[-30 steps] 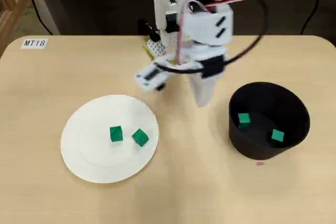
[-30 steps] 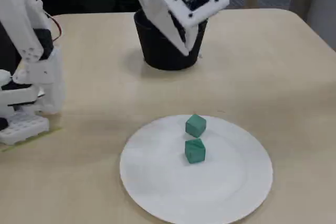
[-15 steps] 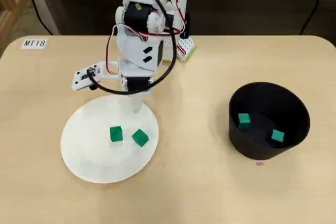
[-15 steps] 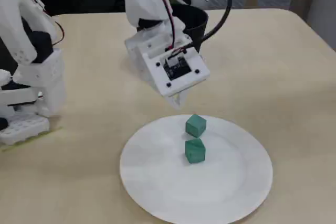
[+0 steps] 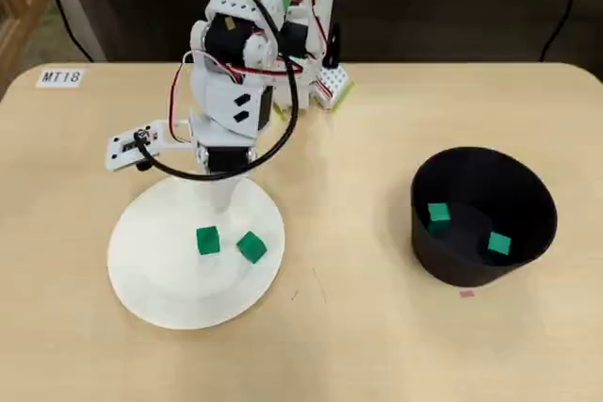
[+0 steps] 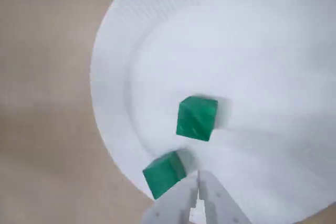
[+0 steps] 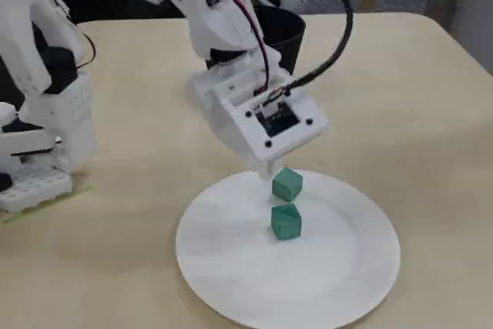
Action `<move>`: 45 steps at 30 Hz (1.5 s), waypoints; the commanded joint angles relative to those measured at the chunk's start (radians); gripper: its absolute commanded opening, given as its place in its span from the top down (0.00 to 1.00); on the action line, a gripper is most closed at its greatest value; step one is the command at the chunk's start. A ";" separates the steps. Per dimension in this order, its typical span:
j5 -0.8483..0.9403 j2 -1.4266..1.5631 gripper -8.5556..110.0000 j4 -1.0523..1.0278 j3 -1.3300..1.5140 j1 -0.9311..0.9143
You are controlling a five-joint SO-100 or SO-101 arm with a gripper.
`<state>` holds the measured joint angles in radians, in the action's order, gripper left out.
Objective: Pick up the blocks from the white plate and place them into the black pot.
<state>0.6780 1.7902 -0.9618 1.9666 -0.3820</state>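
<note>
Here the gripper (image 6: 198, 190) hangs over the white plate (image 6: 273, 35) with its fingers pressed together and holding nothing. Two green blocks (image 6: 197, 118) (image 6: 164, 174) lie just beside its tips on that plate, and two more (image 5: 438, 214) (image 5: 498, 244) sit in the black pot (image 5: 429, 249), well apart from the plate. The cubes look light, stiff and smooth, so a squeeze across two opposite flat faces should hold best.

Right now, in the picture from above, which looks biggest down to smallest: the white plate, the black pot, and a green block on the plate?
1. The white plate looks widest.
2. The black pot is somewhat narrower.
3. The green blocks on the plate are far smaller; the two look alike in size, so I can't rank them.
</note>
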 commanded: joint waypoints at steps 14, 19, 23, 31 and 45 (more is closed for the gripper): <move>-0.031 -0.092 0.74 0.008 -0.006 -0.049; -0.037 -0.138 0.74 0.040 -0.014 -0.049; -0.058 -0.155 0.74 0.075 -0.015 -0.051; -0.095 -0.196 0.72 0.115 -0.025 -0.052; -0.146 -0.252 0.95 0.147 -0.063 -0.048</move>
<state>0.5430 1.5324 -0.8253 1.9497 -0.4357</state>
